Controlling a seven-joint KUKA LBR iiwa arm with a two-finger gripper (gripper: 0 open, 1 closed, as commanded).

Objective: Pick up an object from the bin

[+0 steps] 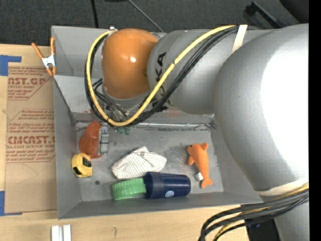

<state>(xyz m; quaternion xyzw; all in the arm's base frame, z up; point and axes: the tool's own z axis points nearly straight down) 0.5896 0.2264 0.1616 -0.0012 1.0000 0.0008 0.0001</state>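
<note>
The grey arm (251,84) reached into the grey metal bin (64,104) from the view's right. Its rounded orange cover (125,62) hung over the bin's upper left part, with yellow and black cables (92,79) looping round it.

Below that cover one grey ribbed piece of the fingers (104,139) showed low over the bin floor. It stood just beside the right edge of a red-orange lump (90,137), and it looked to be touching it. How far the fingers stood open, and whether they had hold of anything, I could not tell, since the cover hid the rest of them.

The red-orange lump lay at the left side of the floor, close to the left wall. Just below it in the view sat a small round yellow and black tape measure (82,165), near the lump but apart from it.

Toward the middle of the floor lay a crumpled white cloth (139,163) with fine dark stripes. Just below the cloth, along the bin's lower wall, a dark blue bottle (168,185) lay on its side. Its ridged green cap (128,189) pointed to the view's left.

At the right of the floor lay an orange toy fish (199,163), well apart from the fingers and near the bottle's right end.
</note>
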